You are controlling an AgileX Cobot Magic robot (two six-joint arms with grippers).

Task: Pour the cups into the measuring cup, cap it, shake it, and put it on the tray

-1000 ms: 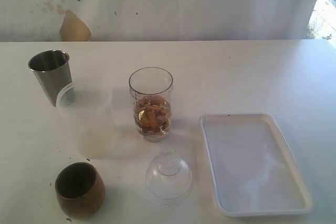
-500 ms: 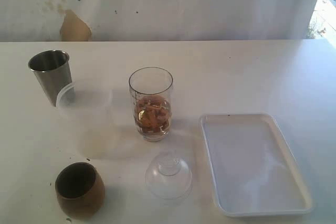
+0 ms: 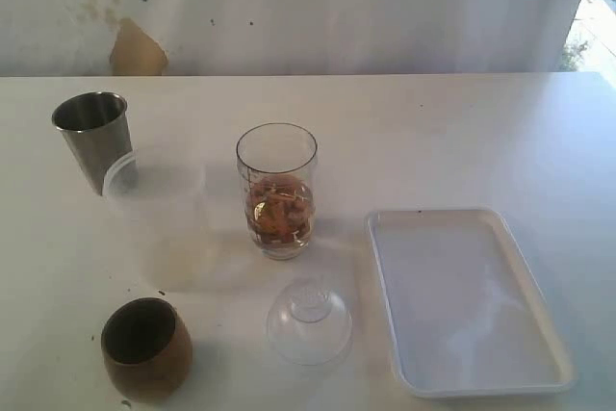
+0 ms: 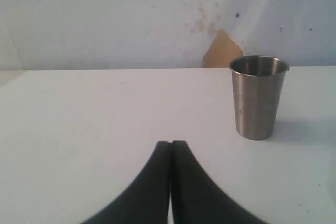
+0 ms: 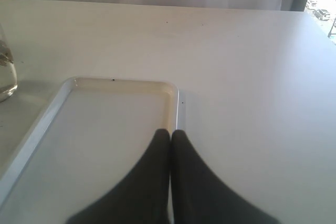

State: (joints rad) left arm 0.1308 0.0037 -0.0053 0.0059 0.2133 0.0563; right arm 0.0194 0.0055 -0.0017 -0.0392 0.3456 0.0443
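The measuring cup (image 3: 277,192) stands mid-table with brownish contents in its lower half. The clear dome cap (image 3: 309,321) lies in front of it. A steel tumbler (image 3: 93,140) stands at the back left, with the frosted cup (image 3: 159,214) beside it and the wooden cup (image 3: 145,347) at the front left. The white tray (image 3: 468,300) lies on the right. Neither arm shows in the exterior view. My left gripper (image 4: 170,143) is shut and empty, short of the steel tumbler (image 4: 258,96). My right gripper (image 5: 170,132) is shut and empty over the tray's rim (image 5: 173,98).
The white table (image 3: 462,132) runs back to a stained wall with a tan patch (image 3: 137,49). A bright window edge (image 3: 595,16) shows at the far right. The glass edge of the measuring cup (image 5: 6,72) appears in the right wrist view.
The dome cap stayed in place between frames. Everything else stays where it was.
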